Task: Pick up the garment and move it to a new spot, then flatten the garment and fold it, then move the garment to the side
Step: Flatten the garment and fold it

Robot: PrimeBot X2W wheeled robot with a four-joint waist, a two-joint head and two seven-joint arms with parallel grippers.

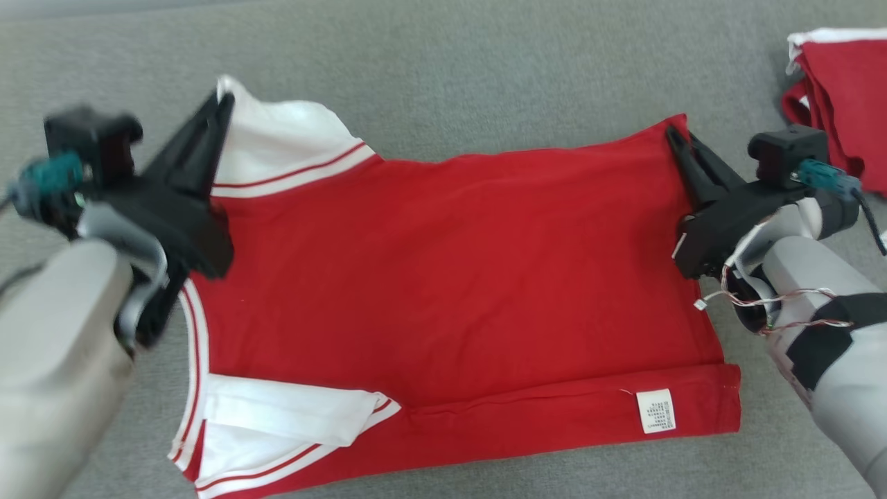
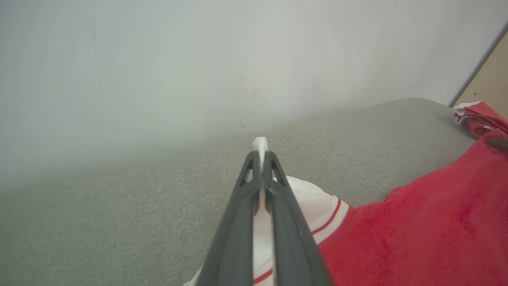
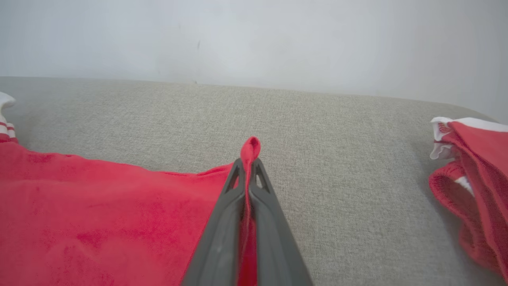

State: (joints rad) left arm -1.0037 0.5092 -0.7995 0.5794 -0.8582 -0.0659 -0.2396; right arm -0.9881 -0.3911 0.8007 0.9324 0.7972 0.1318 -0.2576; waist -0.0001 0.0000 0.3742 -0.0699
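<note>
The garment is a red shirt with white, red-striped sleeves, spread across the grey cushion. My left gripper is shut on the far white sleeve; in the left wrist view the white cloth runs between the closed fingers and pokes out past my left gripper. My right gripper is shut on the far right corner of the red hem. In the right wrist view a fold of red cloth sticks up from my right gripper. A white label shows on the near hem.
Another red and white garment lies bunched at the far right of the grey cushion, also seen as a pile in the right wrist view. A pale wall rises behind the cushion's far edge.
</note>
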